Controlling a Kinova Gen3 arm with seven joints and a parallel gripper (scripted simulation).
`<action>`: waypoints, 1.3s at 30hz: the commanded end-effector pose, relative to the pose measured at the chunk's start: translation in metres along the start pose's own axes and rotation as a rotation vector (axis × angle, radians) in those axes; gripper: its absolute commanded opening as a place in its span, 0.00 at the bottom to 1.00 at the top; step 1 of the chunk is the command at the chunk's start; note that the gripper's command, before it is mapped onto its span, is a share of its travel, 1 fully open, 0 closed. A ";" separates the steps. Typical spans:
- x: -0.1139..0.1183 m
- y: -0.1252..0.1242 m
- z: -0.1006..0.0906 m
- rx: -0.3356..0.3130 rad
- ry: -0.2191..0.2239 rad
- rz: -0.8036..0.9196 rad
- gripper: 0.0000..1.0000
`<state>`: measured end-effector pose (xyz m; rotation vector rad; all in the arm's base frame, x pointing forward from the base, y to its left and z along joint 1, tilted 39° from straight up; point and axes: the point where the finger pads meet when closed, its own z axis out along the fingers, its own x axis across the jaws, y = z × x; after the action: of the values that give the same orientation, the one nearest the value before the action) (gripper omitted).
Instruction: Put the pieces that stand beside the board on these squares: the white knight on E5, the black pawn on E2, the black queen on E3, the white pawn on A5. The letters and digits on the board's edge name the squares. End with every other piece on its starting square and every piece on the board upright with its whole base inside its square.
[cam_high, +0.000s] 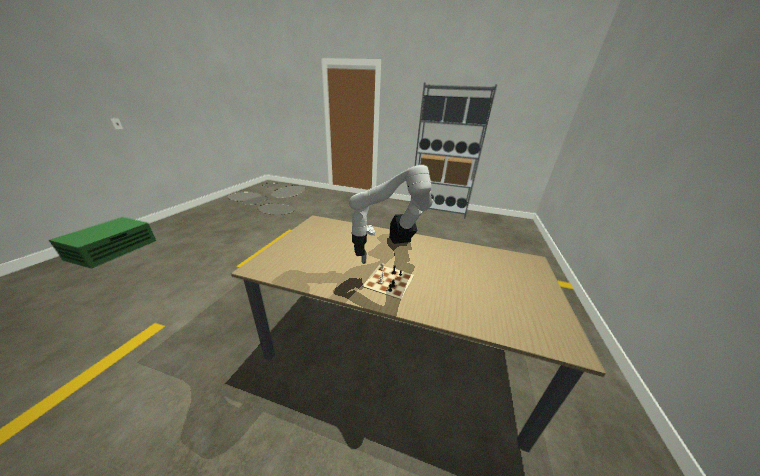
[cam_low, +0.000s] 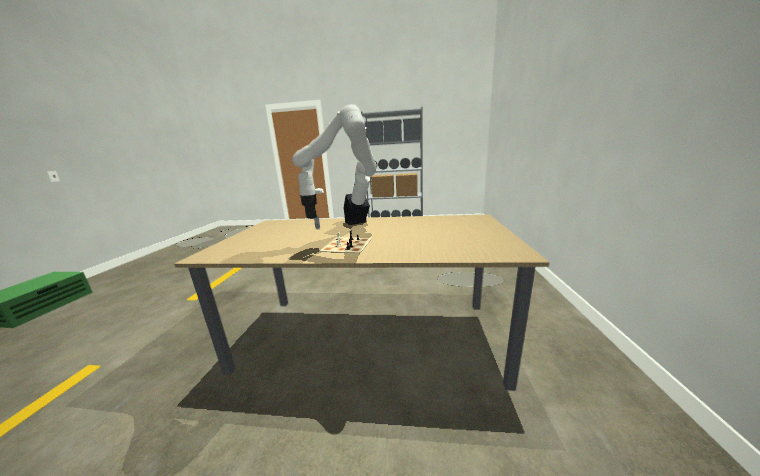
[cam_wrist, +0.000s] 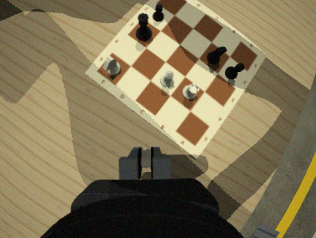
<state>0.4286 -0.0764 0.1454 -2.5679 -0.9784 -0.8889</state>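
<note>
The white knight (cam_wrist: 113, 67) (cam_high: 381, 267) stands on E5 of the board (cam_wrist: 93, 74) (cam_high: 376, 290). The black queen (cam_wrist: 144, 33) (cam_high: 394, 270) stands on E3 and the black pawn (cam_wrist: 158, 15) (cam_high: 401, 273) on E2. A5 (cam_wrist: 192, 129), the brown corner square nearest the gripper in the wrist view, holds no piece. My gripper (cam_wrist: 146, 158) (cam_high: 364, 260) (cam_low: 317, 227) is shut on a small pale piece, which looks like the white pawn. It hangs above the table, outside the board's lettered 5-side edge. The held piece is mostly hidden by the fingers.
One white piece (cam_wrist: 168, 80) stands on C4 and another white piece (cam_wrist: 190, 92) on B4. A black piece (cam_wrist: 215, 57) stands on B2 and another black piece (cam_wrist: 231, 72) on A2. The arm's base (cam_high: 402, 229) stands behind the board.
</note>
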 end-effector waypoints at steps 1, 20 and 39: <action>0.000 0.001 -0.001 -0.002 0.001 -0.001 0.00; 0.069 -0.026 -0.008 -0.003 0.001 -0.123 0.00; 0.069 -0.026 0.022 -0.003 0.001 -0.123 0.00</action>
<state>0.4616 -0.0164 0.1816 -2.5347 -1.1472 -0.9412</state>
